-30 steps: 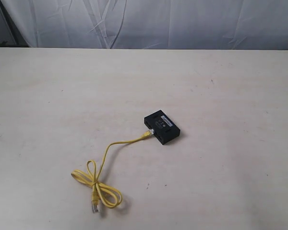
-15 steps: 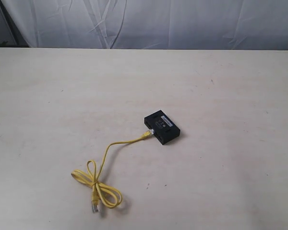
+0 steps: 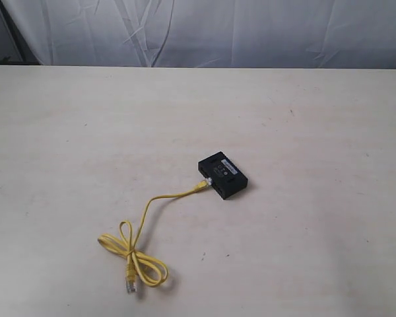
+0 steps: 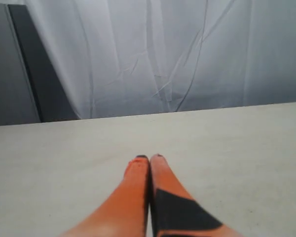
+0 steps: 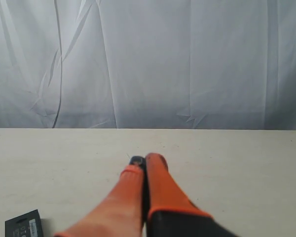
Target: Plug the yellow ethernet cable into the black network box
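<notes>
The black network box [image 3: 222, 174] lies flat on the table right of centre, a pale label on top. The yellow ethernet cable [image 3: 145, 218] runs from the box's near-left side down to a loose loop; one plug [image 3: 201, 185] sits against the box's side, the other plug [image 3: 129, 285] lies free by the front edge. Neither gripper shows in the exterior view. My left gripper [image 4: 149, 158] is shut on nothing above bare table. My right gripper [image 5: 144, 161] is shut too, empty, with a corner of the box [image 5: 23, 225] off to one side.
The pale table [image 3: 317, 119] stretches wide around the box and cable. A white creased curtain [image 3: 218, 33] hangs along its far edge. A dark panel [image 4: 39, 74] stands beside the curtain in the left wrist view.
</notes>
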You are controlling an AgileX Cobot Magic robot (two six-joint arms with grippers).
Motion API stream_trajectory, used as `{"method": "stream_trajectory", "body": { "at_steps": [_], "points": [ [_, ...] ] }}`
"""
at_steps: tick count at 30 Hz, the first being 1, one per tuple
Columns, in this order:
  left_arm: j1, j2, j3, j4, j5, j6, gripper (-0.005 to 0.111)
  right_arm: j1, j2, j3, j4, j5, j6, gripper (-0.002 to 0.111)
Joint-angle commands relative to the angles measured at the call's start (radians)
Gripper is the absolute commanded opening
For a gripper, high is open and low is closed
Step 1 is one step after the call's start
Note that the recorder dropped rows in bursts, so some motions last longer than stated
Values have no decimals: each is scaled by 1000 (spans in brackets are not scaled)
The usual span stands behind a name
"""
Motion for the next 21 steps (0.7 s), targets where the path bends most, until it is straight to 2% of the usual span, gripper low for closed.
{"method": "stream_trajectory", "body": {
  "at_steps": [1,6,21],
  "points": [
    [52,-34,72,12,-25,-92,0,-6,-5,2,2,-2,-1,-1],
    [73,-34,104,12,-3,-86,0,-6,-5,2,2,-2,-1,-1],
    [73,-34,104,27,-6,-83,0,-6,-5,2,2,-2,-1,-1]
  ]
}}
